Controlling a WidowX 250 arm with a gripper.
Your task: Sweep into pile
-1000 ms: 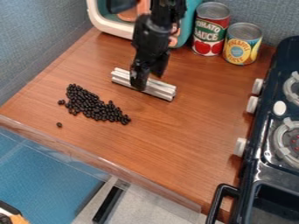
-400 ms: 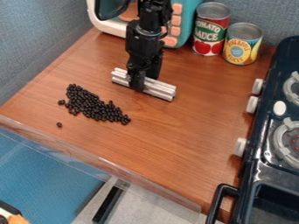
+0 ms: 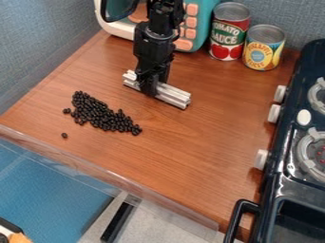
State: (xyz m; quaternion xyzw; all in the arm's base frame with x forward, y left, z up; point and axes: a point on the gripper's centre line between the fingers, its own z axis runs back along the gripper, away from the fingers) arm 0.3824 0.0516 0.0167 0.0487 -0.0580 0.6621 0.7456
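Note:
Above the upper middle of the counter, the black gripper [image 3: 153, 86] points down with its fingers closed around a silver metal bar [image 3: 173, 95], left of the bar's middle. The bar lies slantwise, its left end farther back than its right. Black beans [image 3: 101, 115] form an elongated, uneven heap to the front left of the bar, with wood showing between them. A lone bean [image 3: 64, 135] rests nearer the front edge, and another sits at the heap's left side.
Behind the arm stands a teal toy microwave [image 3: 205, 23]. A tomato can [image 3: 229, 32] and a pineapple can [image 3: 262, 48] are at the back right. A dark toy stove [image 3: 283, 154] borders the right, and a clear ledge [image 3: 114, 178] runs along the front.
The arm has swung left and straightened over the bar, its gripper shifting slightly left. The bar has turned and shifted very slightly. The beans have stayed where they were.

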